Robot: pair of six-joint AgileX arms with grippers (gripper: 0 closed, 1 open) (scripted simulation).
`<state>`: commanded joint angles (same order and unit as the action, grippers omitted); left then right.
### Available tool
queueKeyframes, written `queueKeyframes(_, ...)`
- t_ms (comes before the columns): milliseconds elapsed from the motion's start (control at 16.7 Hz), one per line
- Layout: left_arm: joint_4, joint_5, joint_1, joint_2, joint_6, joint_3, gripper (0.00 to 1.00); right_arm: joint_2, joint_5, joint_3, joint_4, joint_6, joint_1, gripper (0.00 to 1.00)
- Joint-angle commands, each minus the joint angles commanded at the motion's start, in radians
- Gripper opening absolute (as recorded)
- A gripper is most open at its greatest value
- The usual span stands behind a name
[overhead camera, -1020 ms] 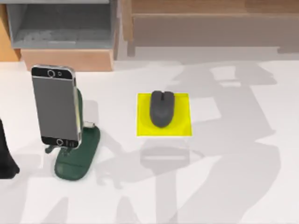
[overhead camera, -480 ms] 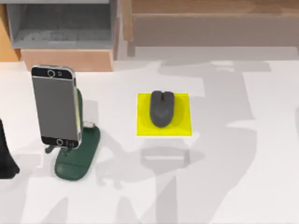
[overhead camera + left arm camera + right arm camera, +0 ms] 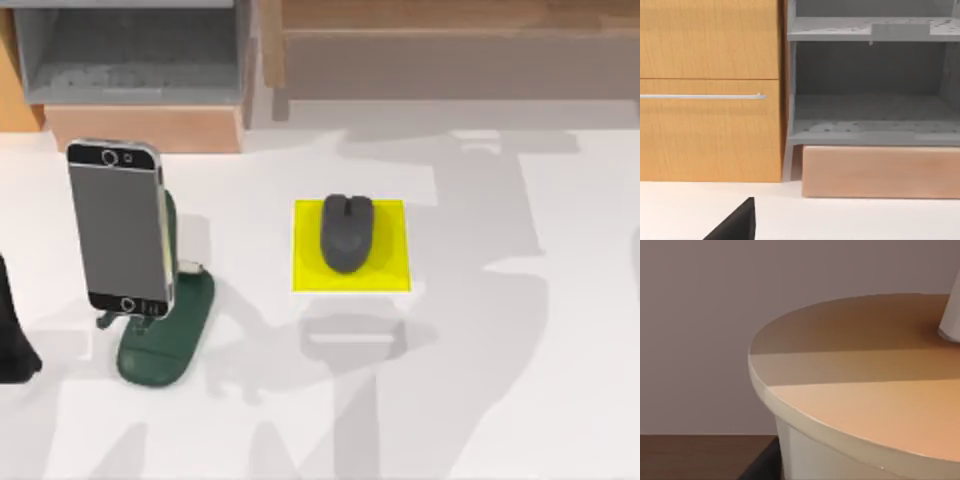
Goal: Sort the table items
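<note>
At the far left edge of the top view we see a dark part of our left arm (image 3: 12, 335) low beside the counter (image 3: 500, 400); we cannot tell whether its pincer is released or clenched. Just to its right the smartphone (image 3: 118, 228) stands upright, propped on a dark green stand (image 3: 170, 335) whose base rests on the white counter. The screen is grey with black bezels and a silver edge. Behind it, at the back of the counter, sits a grey open shelf unit (image 3: 135, 50) over a light wooden block (image 3: 145, 127), and our left wrist view shows the same shelf (image 3: 872, 105), the block (image 3: 880, 171) and an orange wooden cabinet (image 3: 710, 90) with a slim metal handle (image 3: 702, 96).

Near the middle of the counter the dark grey mouse (image 3: 346, 232) lies on a yellow square mat (image 3: 392, 250), well apart from the smartphone.

Our right wrist view shows a round tan tabletop (image 3: 865, 390) before a plain wall.
</note>
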<state>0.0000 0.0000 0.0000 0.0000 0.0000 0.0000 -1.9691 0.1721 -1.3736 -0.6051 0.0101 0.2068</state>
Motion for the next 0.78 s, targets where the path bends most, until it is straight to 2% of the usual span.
queueKeyframes(420, 0.000, 0.000, 0.000, 0.000, 0.000, 0.000, 1.00, -0.007, -0.001, -0.004, 0.001, -0.002, -0.004, 0.00)
queueKeyframes(780, 0.000, 0.000, 0.000, 0.000, 0.000, 0.000, 1.00, -0.007, -0.001, -0.004, 0.001, -0.002, -0.004, 0.45)
